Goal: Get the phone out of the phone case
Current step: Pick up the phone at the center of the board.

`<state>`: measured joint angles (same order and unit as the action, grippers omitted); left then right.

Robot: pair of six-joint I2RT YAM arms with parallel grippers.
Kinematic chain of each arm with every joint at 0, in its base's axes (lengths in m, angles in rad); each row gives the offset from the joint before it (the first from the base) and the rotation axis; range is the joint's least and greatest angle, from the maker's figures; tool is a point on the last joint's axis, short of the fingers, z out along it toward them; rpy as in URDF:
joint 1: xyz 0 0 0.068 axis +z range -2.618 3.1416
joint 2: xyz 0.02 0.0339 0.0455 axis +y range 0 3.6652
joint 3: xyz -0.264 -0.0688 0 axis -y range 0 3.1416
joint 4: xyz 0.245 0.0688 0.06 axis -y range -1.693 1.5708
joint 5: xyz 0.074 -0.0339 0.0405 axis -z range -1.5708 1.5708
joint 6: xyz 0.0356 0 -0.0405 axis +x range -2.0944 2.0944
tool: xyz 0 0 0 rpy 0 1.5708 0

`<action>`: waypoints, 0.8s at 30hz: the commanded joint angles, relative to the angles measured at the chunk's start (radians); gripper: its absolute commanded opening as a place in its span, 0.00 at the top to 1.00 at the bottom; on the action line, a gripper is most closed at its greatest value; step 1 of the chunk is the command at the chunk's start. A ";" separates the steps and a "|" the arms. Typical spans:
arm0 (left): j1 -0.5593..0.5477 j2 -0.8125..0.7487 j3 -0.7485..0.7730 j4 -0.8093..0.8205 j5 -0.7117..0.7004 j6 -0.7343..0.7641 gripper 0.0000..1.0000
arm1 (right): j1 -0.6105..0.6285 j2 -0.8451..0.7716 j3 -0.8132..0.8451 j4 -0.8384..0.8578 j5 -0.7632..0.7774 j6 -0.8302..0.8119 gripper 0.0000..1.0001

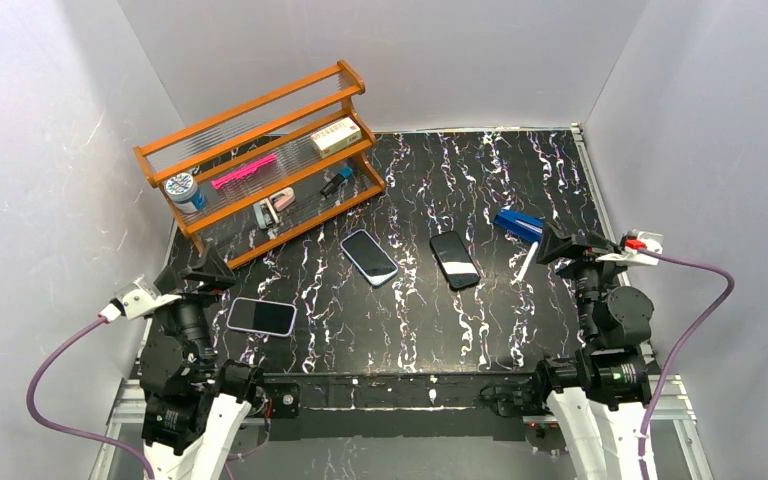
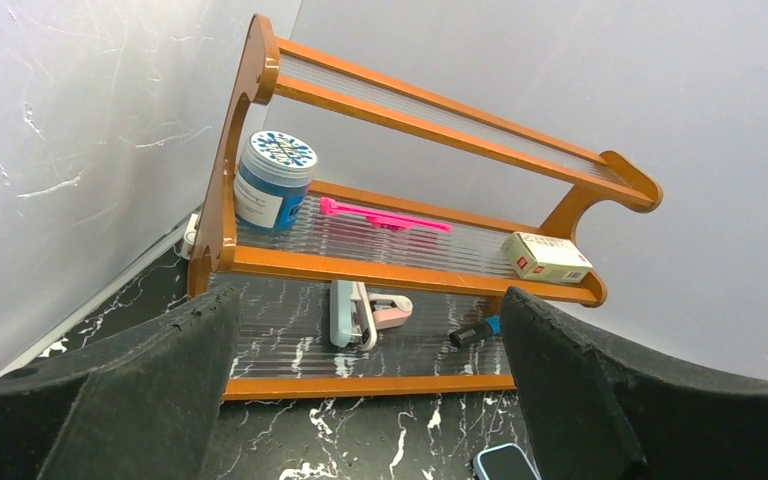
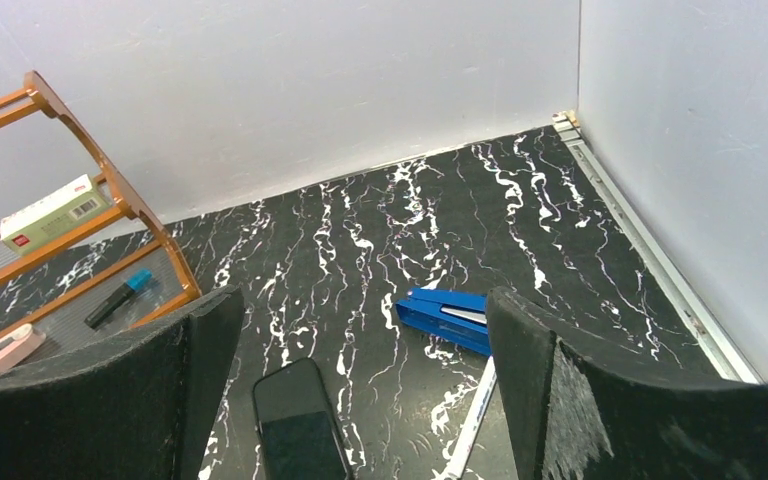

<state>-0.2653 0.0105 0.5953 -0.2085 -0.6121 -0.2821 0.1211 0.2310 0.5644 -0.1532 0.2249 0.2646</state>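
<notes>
Left gripper [image 1: 198, 272] spread wide, empty, at left side of table [image 1: 520, 330], facing wooden rack [image 1: 260, 150]. Right gripper [image 1: 572, 245] likewise spread, holding nothing, near pen [image 1: 527, 263] and blue stapler [image 1: 518, 225]. Blue-cased phone [image 1: 368, 257] flat mid-table, screen up, between lavender-edged phone [image 1: 260, 316] and black phone [image 1: 455, 260], apart from both grippers

Left wrist view catches only a top corner of the blue-rimmed phone [image 2: 505, 463] at the bottom edge, while the right wrist view clips the black phone [image 3: 298, 420] and white pen [image 3: 468, 428] below, and the wooden rack [image 3: 145, 226] at left.
</notes>
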 commanded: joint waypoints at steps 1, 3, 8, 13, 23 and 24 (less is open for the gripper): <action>0.005 0.021 -0.007 0.027 0.017 -0.025 0.02 | 0.005 0.026 0.007 0.066 -0.037 0.024 0.01; 0.005 0.027 0.005 0.012 0.042 -0.020 0.02 | 0.005 0.054 0.010 0.070 -0.062 0.026 0.01; 0.005 0.027 -0.003 0.027 0.093 -0.024 0.02 | 0.005 0.123 0.024 0.074 -0.168 0.045 0.01; 0.004 0.075 -0.001 0.034 0.195 -0.008 0.02 | 0.005 0.244 0.073 0.006 -0.217 0.089 0.01; 0.005 0.108 -0.021 0.018 0.325 -0.033 0.02 | 0.006 0.645 0.205 -0.253 -0.345 0.202 0.01; 0.005 0.109 -0.027 0.027 0.332 -0.038 0.02 | 0.006 0.694 0.221 -0.281 -0.318 0.229 0.01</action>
<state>-0.2638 0.1307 0.5919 -0.2146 -0.3538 -0.3080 0.1226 0.7788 0.7002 -0.2874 -0.0895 0.4053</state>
